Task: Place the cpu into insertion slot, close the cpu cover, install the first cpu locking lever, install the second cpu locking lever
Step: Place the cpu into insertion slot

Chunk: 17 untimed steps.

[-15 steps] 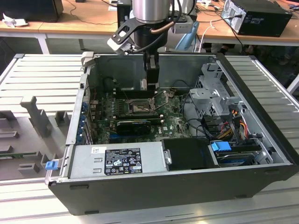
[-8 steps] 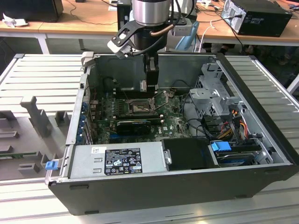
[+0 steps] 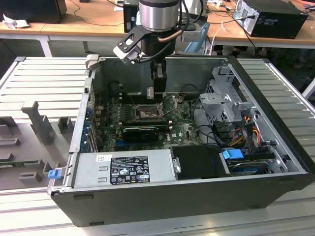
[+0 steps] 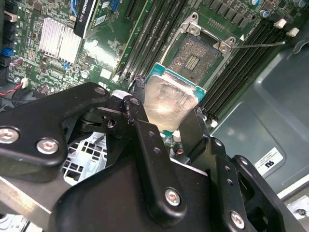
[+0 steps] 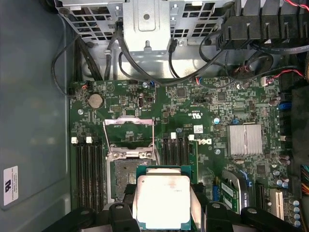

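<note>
The cpu (image 5: pixel 161 200) (image 4: pixel 169 101), a silver-topped square chip on a green base, is held flat between my gripper's (image 5: pixel 161 193) (image 4: pixel 166 108) black fingers (image 4: pixel 142 130). It hovers beside and slightly over one edge of the insertion slot (image 5: pixel 124 171) (image 4: pixel 193 60), whose dark contact field lies bare. The cpu cover (image 5: pixel 129 119) is swung open, a thin metal frame lying back from the slot. A thin locking lever (image 4: pixel 260 45) sticks out sideways from the socket corner. In the exterior view my gripper (image 3: pixel 158 96) hangs inside the open case just above the slot (image 3: pixel 145 112).
Black memory slots (image 5: pixel 89 169) flank the socket. A finned heatsink (image 5: pixel 245 140) and a black card (image 3: pixel 140 132) sit nearby. The power supply (image 3: pixel 123 169) fills the case front, with a drive cage (image 3: pixel 224 98) and cables (image 3: pixel 246 129) on the exterior view's right.
</note>
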Each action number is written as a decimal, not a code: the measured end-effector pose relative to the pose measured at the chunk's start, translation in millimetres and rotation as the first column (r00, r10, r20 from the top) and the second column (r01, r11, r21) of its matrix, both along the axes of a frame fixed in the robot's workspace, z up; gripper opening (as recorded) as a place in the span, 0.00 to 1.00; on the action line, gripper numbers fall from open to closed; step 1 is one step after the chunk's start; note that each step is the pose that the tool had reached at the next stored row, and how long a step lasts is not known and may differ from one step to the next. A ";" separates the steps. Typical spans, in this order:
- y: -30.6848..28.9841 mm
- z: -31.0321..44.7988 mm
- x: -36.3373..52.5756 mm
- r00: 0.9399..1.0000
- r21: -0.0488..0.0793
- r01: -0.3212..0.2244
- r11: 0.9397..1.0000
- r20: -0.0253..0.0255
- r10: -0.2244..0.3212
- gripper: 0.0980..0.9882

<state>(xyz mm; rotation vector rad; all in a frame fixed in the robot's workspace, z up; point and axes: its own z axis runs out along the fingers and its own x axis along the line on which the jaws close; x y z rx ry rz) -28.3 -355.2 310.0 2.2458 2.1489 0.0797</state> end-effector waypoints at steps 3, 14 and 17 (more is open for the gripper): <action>0.0 -4.2 0.0 1.000 0.000 -0.002 1.000 -0.001 0.002 0.48; 0.0 -12.6 0.0 1.000 0.000 -0.005 1.000 -0.010 0.005 0.48; 0.0 -15.0 0.0 1.000 0.000 -0.006 1.000 -0.013 0.006 0.48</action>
